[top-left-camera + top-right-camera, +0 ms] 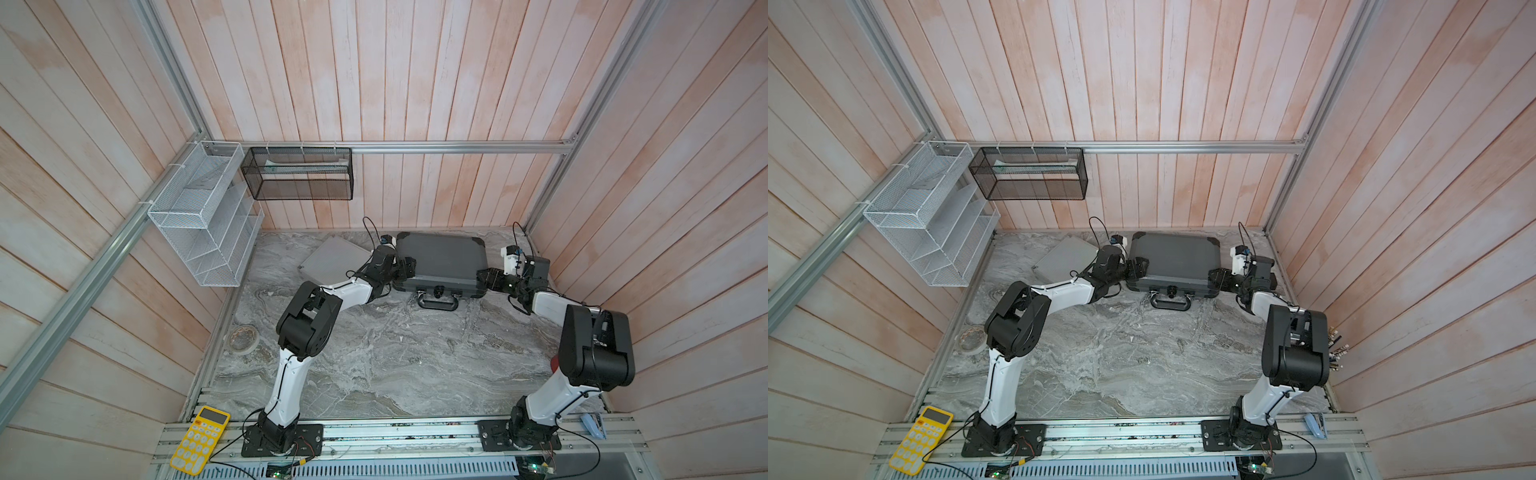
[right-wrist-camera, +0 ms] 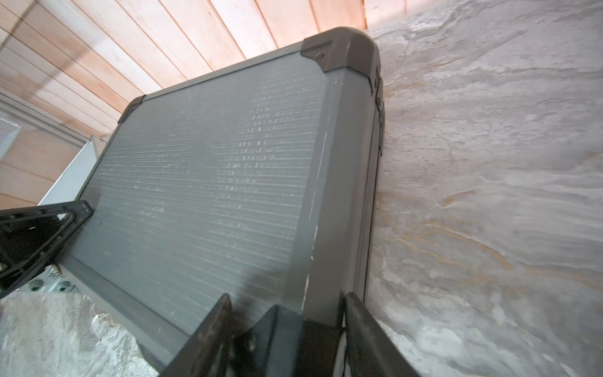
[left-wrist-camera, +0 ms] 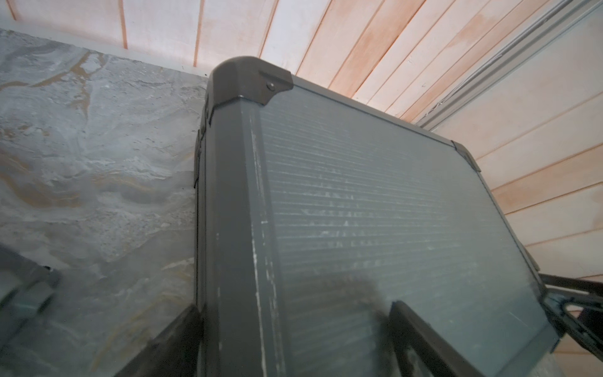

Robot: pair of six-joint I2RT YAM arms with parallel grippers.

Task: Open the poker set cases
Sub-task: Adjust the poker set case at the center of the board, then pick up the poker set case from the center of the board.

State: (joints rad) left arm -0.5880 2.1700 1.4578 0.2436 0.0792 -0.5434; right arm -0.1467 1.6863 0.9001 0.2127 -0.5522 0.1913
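In both top views I see the dark grey case lying flat and shut at the far edge of the counter. It is close to the back wall, and its handle points toward the arm bases. The silver case lies flat to its left, with one corner hidden behind my left arm. My left pincer is at the dark case's left end. My right pincer is at its right end, near the front corner. A yellow calculator sits on the rail beside the left arm's base.

In the left wrist view, the dark grey case fills most of the frame, with its ribbed lid up and a black cap on the far corner. My left pincer is spread wide open. One finger reaches over the lid and the other is outside the end wall, over the counter. The right pincer shows at the lid's far end.

In the right wrist view, the same lid runs away from me, with the counter alongside. My right pincer has its jaws partly apart, astride the near corner. One finger is over the lid and the other is against the end wall. I cannot tell whether they are pressing on the case. The left pincer is at the opposite end.
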